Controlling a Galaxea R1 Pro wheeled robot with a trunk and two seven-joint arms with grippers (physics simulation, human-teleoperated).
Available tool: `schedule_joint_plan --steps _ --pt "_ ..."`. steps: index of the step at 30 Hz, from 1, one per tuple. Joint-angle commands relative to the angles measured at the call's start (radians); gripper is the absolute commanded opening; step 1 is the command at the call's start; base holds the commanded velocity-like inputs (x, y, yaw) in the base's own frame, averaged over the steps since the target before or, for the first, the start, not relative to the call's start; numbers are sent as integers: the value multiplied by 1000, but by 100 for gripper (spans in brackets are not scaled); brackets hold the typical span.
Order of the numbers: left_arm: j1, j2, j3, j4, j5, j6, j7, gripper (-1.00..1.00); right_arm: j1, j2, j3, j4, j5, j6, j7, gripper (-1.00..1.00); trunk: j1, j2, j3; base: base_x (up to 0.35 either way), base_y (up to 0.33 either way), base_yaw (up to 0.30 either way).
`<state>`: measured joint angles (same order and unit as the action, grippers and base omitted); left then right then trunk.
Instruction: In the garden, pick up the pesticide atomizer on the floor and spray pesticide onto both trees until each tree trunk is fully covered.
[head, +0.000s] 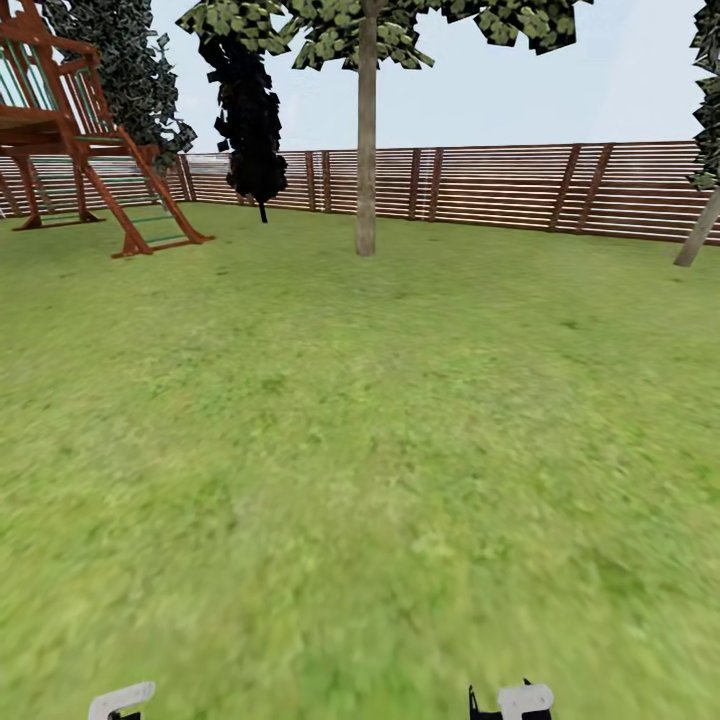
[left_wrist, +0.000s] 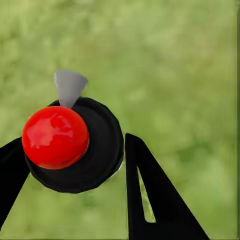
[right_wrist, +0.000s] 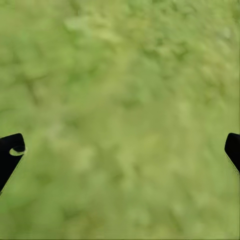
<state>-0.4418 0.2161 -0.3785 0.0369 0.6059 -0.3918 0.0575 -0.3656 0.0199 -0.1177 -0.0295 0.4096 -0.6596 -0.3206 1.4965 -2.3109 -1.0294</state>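
Wooden play frame, far left. Dark-leaved thin tree, far, right of it. Slatted fence spanning the far side.

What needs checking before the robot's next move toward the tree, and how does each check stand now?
1. Tree trunk in sight ahead: ok.
2. Lawn leads straight to it: ok.
3. Atomizer in hand: cannot tell; a black round object topped by a red ball sits between the fingers of the left gripper.
4. Grip closed on that object: cannot tell.
5. Right gripper open over grass: ok.
6. Second tree found: cannot tell; a leaning trunk stands at the right edge.
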Motion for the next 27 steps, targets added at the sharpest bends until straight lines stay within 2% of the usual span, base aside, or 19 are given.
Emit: schedule_joint_plan --steps 1,27 --pt "0 0 0 0 0 0 1 -100 0 0 0 0 0 0 0 100 0 0 0 340 0 0" --pt "0 0 0 0 0 1 1 -100 -1 0 0 0 0 0 0 100 0 0 0 340 0 0"
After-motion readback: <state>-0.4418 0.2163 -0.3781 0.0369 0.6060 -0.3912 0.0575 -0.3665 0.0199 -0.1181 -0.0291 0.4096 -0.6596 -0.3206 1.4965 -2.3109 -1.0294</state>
